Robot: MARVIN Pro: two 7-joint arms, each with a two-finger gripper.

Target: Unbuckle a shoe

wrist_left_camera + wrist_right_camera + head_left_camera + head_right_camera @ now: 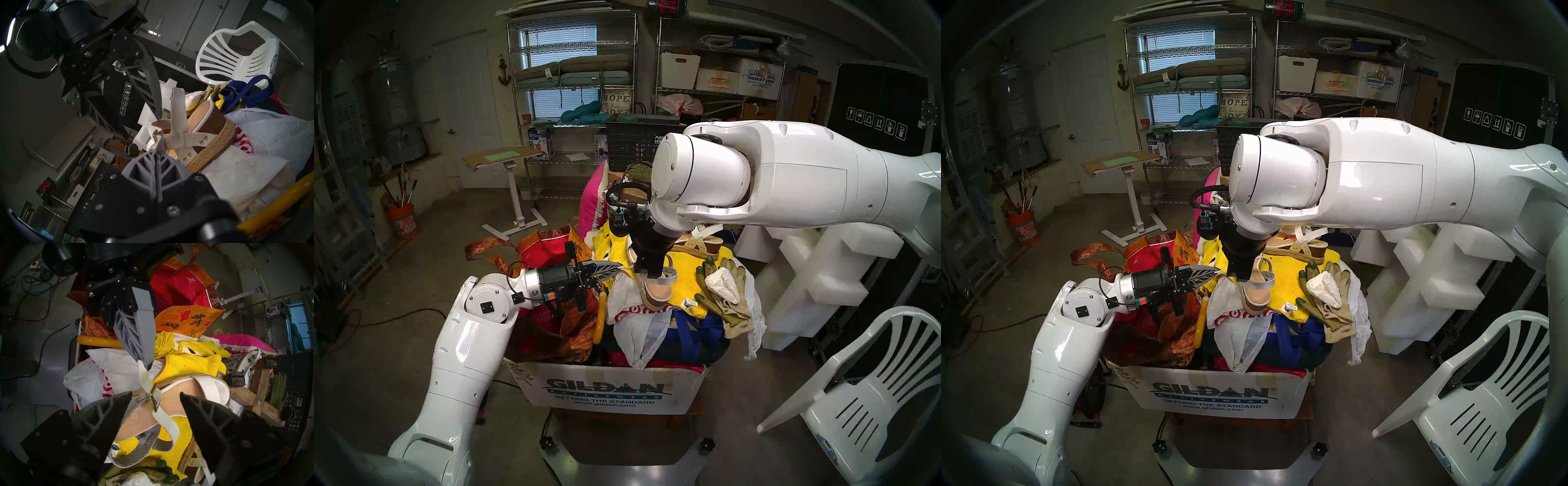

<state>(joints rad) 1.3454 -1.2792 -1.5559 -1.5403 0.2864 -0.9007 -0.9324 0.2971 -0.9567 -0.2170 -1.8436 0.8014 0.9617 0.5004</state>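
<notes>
Now left tool (617,267) clenched on free end of ankle strap (144,377), likely to draw it back through gold buckle (153,395). Right tool (155,396) released, jaws spread astride sandal (655,293), probably to steady it. Sandal lies atop yellow towel (690,281) on overfilled Gildan box (605,390): bags, gloves (721,288), twin sandal (704,242).

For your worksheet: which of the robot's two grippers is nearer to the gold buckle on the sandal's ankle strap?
Left, narrowly. The right gripper hangs open directly above the buckle, fingers either side. The left gripper is shut on the strap end just beyond it.
</notes>
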